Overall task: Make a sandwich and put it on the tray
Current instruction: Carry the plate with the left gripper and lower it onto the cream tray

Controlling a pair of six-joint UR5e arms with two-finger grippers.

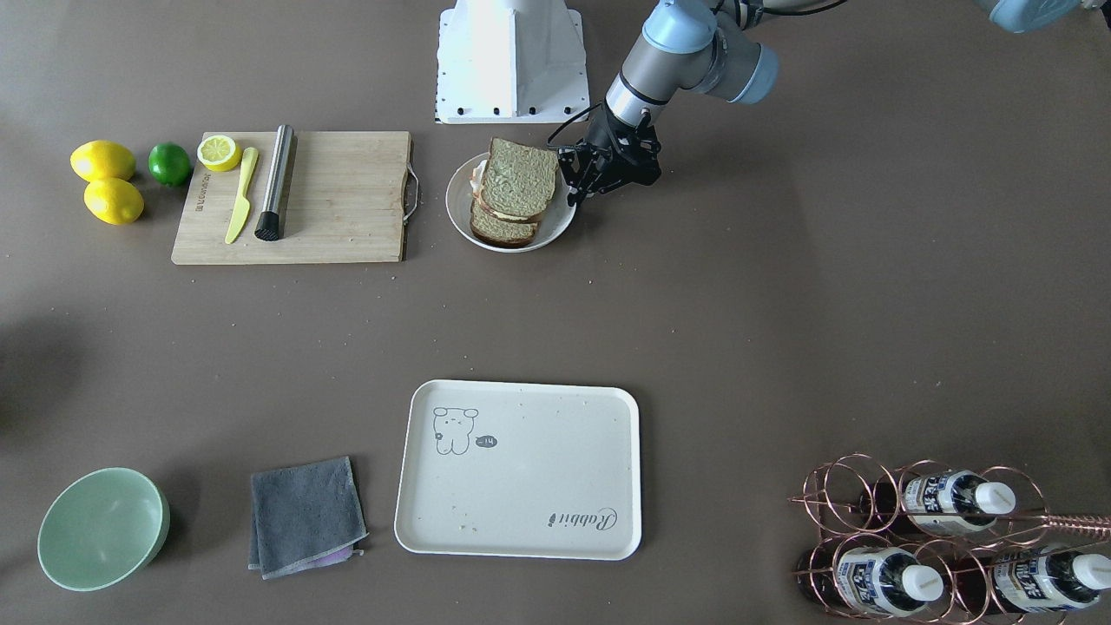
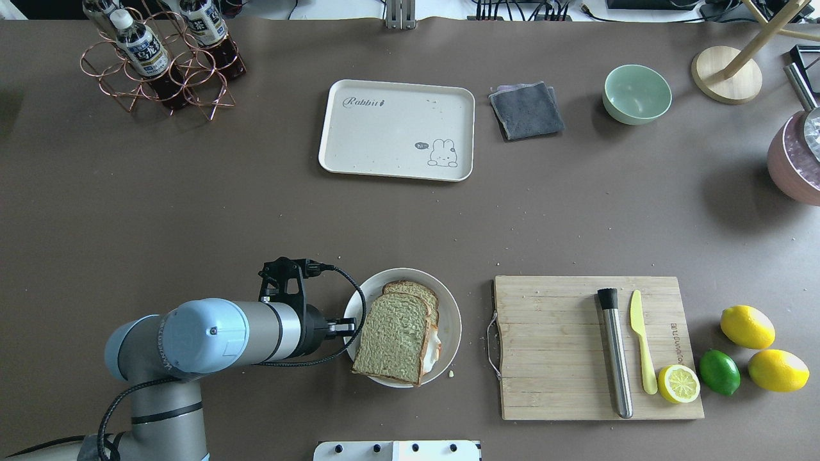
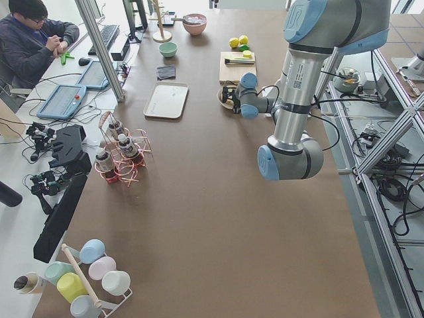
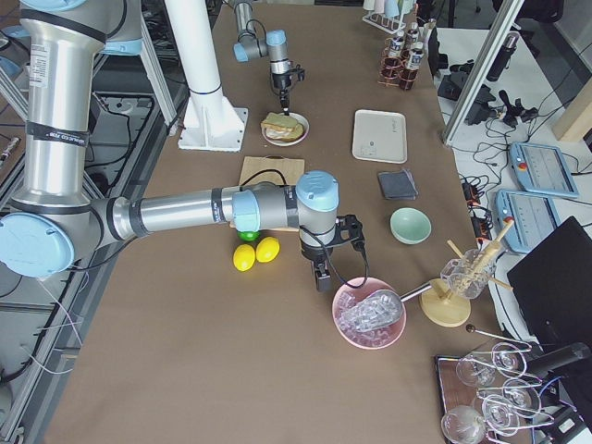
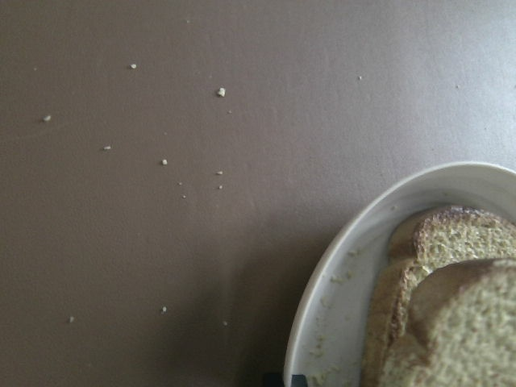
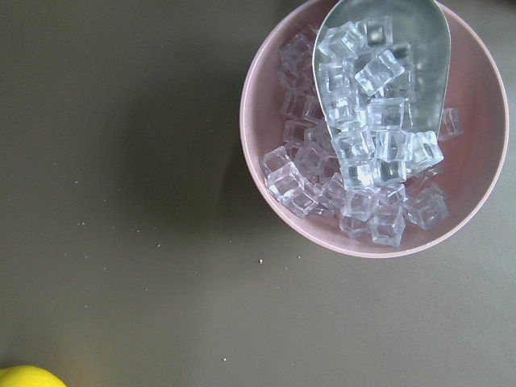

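The sandwich [image 1: 516,178] lies on a round white plate [image 1: 460,204]: two greenish-tan bread slices stacked askew, with the white egg [image 2: 432,349] showing between them. My left gripper [image 1: 575,182] points down at the plate's rim [image 2: 351,320] on the robot's left side and looks shut on that rim. The left wrist view shows the rim [image 5: 339,266] and the bread [image 5: 451,322]. The cream tray [image 1: 521,469] lies bare across the table [image 2: 384,128]. My right gripper [image 4: 322,280] hangs far off over a pink bowl of ice [image 6: 266,161]; I cannot tell whether it is open.
A wooden cutting board [image 2: 557,346] with a steel muddler, a yellow knife and a lemon half lies beside the plate. Lemons and a lime [image 2: 719,371] lie past it. A grey cloth [image 2: 525,110], a green bowl [image 2: 637,94] and a bottle rack [image 2: 160,57] stand near the tray.
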